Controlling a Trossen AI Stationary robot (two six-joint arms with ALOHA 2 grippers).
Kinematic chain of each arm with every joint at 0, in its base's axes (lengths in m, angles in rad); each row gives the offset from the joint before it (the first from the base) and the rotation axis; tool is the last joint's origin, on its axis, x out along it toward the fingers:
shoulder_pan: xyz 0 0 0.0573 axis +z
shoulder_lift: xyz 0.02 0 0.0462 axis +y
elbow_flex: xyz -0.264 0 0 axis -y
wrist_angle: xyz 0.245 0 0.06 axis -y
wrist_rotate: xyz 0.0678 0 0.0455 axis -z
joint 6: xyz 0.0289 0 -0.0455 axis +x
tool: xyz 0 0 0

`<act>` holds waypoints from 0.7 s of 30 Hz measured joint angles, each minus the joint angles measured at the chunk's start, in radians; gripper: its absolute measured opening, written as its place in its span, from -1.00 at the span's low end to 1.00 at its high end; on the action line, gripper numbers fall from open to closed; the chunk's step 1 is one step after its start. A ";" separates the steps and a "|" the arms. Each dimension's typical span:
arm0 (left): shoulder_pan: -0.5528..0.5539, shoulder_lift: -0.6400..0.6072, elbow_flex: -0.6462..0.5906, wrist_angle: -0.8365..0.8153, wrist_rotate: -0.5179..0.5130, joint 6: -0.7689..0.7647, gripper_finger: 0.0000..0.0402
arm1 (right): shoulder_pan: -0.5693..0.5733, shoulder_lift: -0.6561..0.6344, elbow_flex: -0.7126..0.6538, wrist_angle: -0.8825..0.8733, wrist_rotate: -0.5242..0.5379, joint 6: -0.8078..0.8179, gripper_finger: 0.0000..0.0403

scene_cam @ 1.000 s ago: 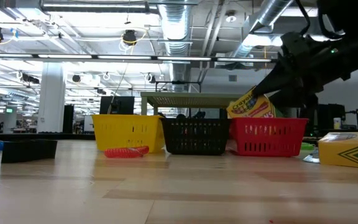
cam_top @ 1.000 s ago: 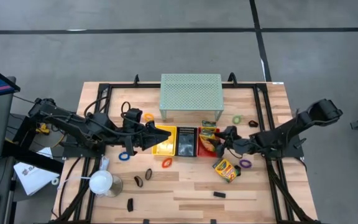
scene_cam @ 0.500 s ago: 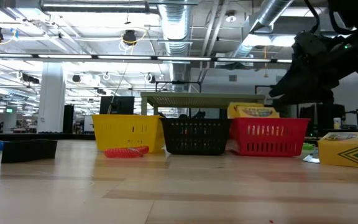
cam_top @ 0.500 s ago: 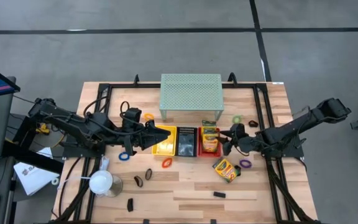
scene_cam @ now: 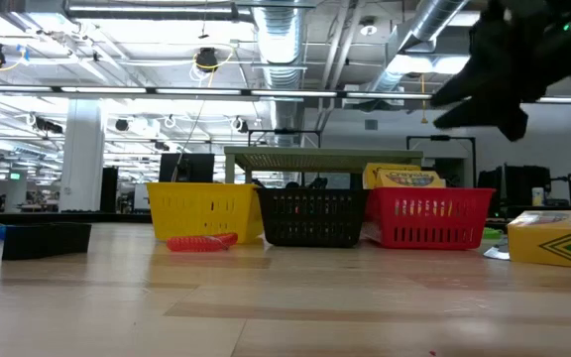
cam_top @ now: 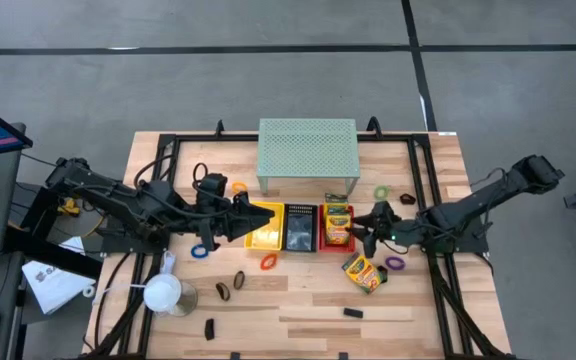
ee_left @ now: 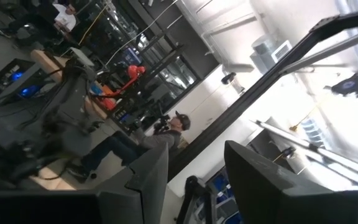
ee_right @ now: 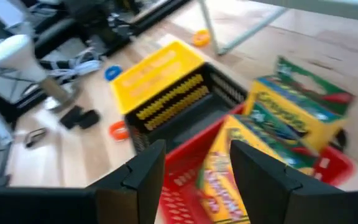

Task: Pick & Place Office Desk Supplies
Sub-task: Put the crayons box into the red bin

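Observation:
Two yellow-green crayon boxes (ee_right: pixel 291 118) stand in the red basket (cam_top: pixel 336 240), also seen in the low view (scene_cam: pixel 404 178). My right gripper (ee_right: pixel 197 177) hovers open just right of that basket (cam_top: pixel 366 226), above it, with nothing between its fingers. Another crayon box (cam_top: pixel 364 272) lies flat on the table near the right gripper. My left gripper (cam_top: pixel 266 215) hangs open over the yellow basket (cam_top: pixel 264 236), its fingers (ee_left: pixel 253 174) pointing up into the room. Ring bands lie loose: orange (cam_top: pixel 267 261), blue (cam_top: pixel 200 250), purple (cam_top: pixel 395 263), green (cam_top: pixel 380 190).
A black basket (cam_top: pixel 299 228) sits between the yellow and red ones. The pale green mesh shelf (cam_top: pixel 307 150) stands behind them. A white lamp-like object (cam_top: pixel 163 293) is at the near left. Small black clips (cam_top: pixel 221 291) (cam_top: pixel 353 313) lie on the near boards.
My right gripper has let go of a crayon box that it held tilted over the red basket. The box now stands in the basket beside the other one. The gripper has risen and drawn back a little toward the table's right edge.

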 joint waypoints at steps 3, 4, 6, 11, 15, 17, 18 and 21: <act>0.000 0.000 0.000 -0.052 0.000 0.000 -0.23 | 0.013 0.000 0.019 -0.045 0.000 0.003 -0.12; 0.000 0.000 0.000 -0.066 0.000 0.000 -0.23 | 0.010 0.000 0.031 -0.073 0.002 0.004 -0.12; 0.000 0.000 0.000 -0.088 -0.004 -0.001 -0.23 | -0.005 0.000 0.060 -0.151 0.013 0.000 -0.12; 0.000 0.016 0.000 -0.094 -0.015 0.003 -0.23 | -0.059 0.000 0.130 -0.331 0.016 -0.077 -0.14; -0.002 0.033 0.001 -0.106 -0.016 0.009 -0.23 | -0.086 -0.009 0.130 -0.357 -0.021 -0.115 -0.21; -0.008 0.041 0.001 -0.107 -0.016 0.009 -0.23 | -0.103 -0.006 0.130 -0.389 -0.055 -0.137 -0.25; -0.009 0.045 0.001 -0.111 -0.016 0.010 -0.23 | -0.112 -0.005 0.130 -0.400 -0.067 -0.149 -0.28; -0.017 0.061 0.001 -0.117 -0.014 0.009 -0.23 | -0.145 -0.006 0.130 -0.411 -0.106 -0.211 -0.36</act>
